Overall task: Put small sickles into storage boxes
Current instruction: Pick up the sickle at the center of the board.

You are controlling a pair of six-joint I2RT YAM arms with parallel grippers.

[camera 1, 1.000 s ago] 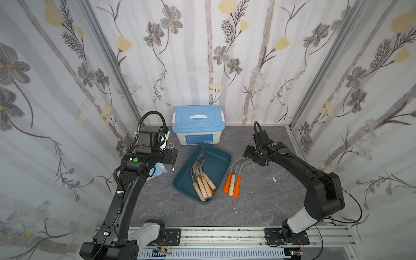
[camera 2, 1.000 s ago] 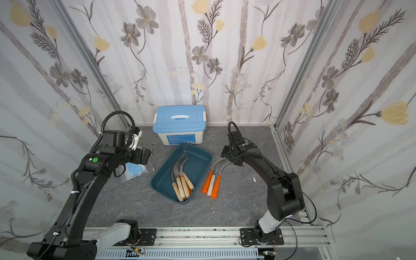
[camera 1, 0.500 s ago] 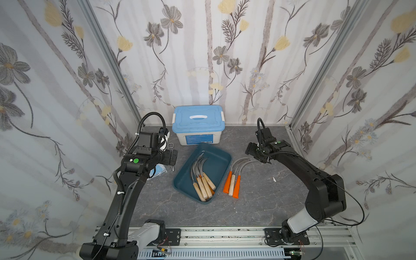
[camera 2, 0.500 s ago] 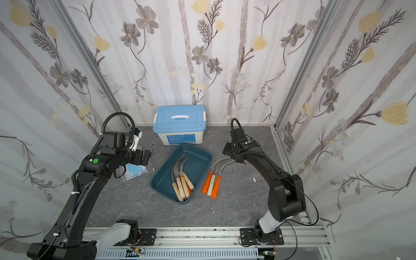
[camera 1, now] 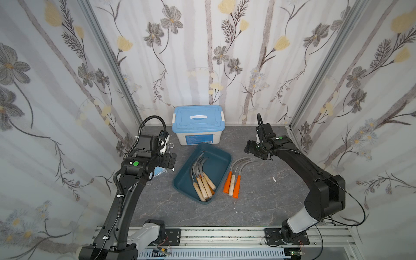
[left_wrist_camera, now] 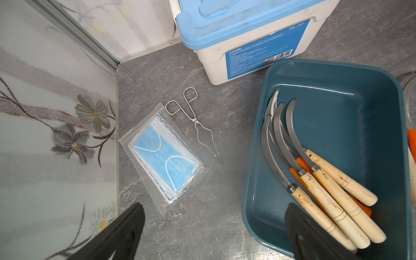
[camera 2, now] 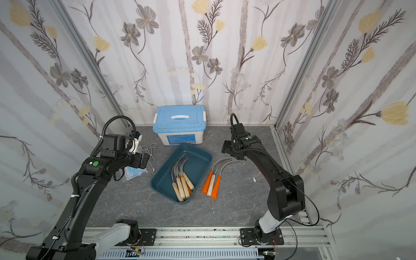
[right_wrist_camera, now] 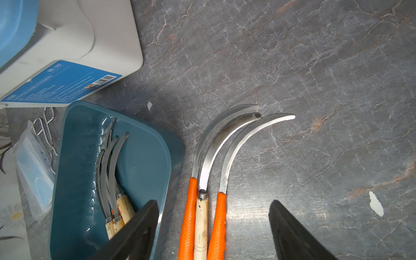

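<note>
My right gripper (right_wrist_camera: 213, 202) has its 2 black fingers (right_wrist_camera: 139, 229) spread wide, and nothing is between them. It hangs up over the grey table (camera 1: 258, 202), close to the blade tips of 3 small sickles (camera 1: 233, 180). These 3 lie side by side on the table, just beside the teal tray (camera 1: 180, 186). 2 of them have orange handles, and the 1 in the middle has a pale wood handle. Their handles touch each other, and their blades curve away from the tray.

More sickles (left_wrist_camera: 315, 177) lie inside the tray in a bunch. I see 4 wood handles on top and some orange under them. I cannot tell how many are in the bunch.

My left gripper (left_wrist_camera: 213, 206) is spread wide too and holds nothing. It hangs on the other side of the tray, near a bag of blue masks (left_wrist_camera: 162, 155) and thin metal tongs (left_wrist_camera: 198, 128). A white box (camera 1: 198, 126) with a blue lid stands at the back wall, just behind the tray.
</note>
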